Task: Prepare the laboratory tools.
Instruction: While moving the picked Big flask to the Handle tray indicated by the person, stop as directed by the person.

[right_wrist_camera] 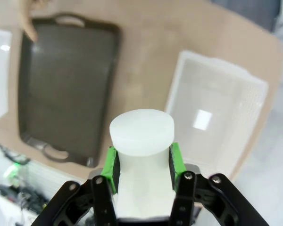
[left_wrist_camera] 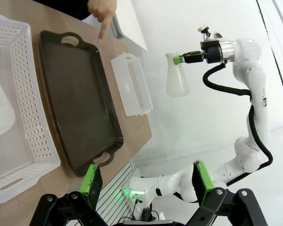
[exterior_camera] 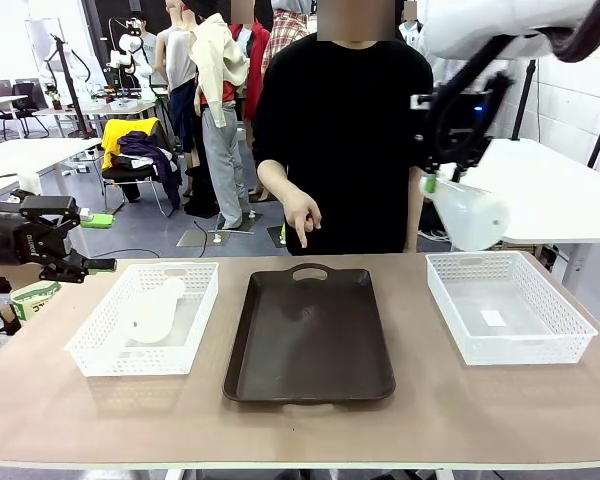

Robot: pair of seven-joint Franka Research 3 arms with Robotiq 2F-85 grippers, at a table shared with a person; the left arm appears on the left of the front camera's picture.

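The right arm (exterior_camera: 500, 60) is raised over the right side of the surface (exterior_camera: 300, 430), and its jaws are clamped on the neck of a flask (exterior_camera: 467, 212) – the green pads (right_wrist_camera: 175, 159) press on either side of the neck just under its rim. This flask hangs in the air above the far edge of the right basket (exterior_camera: 570, 318), touching nothing else. In the front view it is tipped well over, with its wide base pointing to the picture's right and a little downward.

The second flask (exterior_camera: 155, 310) lies on its side inside the left basket (exterior_camera: 92, 352), with its neck toward the far end.

Between the two baskets sits a dark tray (exterior_camera: 310, 340). The person stands at the far side of the surface, and one hand (exterior_camera: 302, 215) points a finger down toward the tray's far end.

The left arm (exterior_camera: 0, 240) is raised at the left edge of the surface, beside the left basket – its jaws stand wide apart and hold nothing.
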